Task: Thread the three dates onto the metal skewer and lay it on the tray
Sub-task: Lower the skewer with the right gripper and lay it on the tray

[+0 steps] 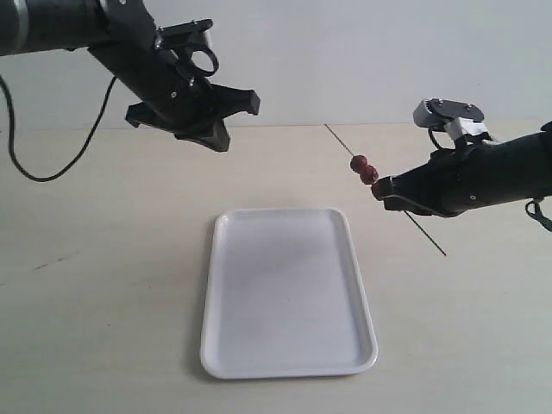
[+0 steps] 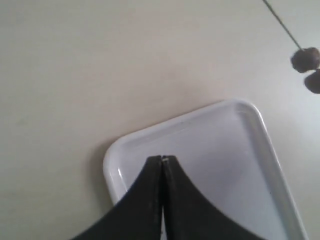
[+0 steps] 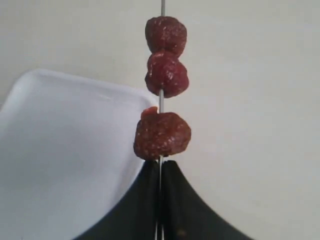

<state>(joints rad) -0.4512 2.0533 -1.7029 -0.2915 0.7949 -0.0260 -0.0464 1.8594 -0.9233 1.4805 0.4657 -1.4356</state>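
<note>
Above the surface, off the tray's far right corner: metal skewer, thin grey rod, held aloft and tilted, its far tip high and its near end low. Three dates threaded on it, dark reddish-brown and wrinkled. Two touch each other; a short bare stretch of rod parts them from the third, which sits against the fingertips. The exterior view shows only two of them clearly.

Right tool: black, clamped on the skewer, rod running between its closed fingers.

Tray: white, rectangular, rounded corners, low rim; lies flat at mid-surface, its inner face plain white all over.

Left tool: black, fingers pressed together, gripping nothing, raised over the tray's far left corner, well apart from the skewer.

Surface: pale beige, matte.

Wall: plain off-white, behind the surface. Black cable hangs against it from the left arm.
</note>
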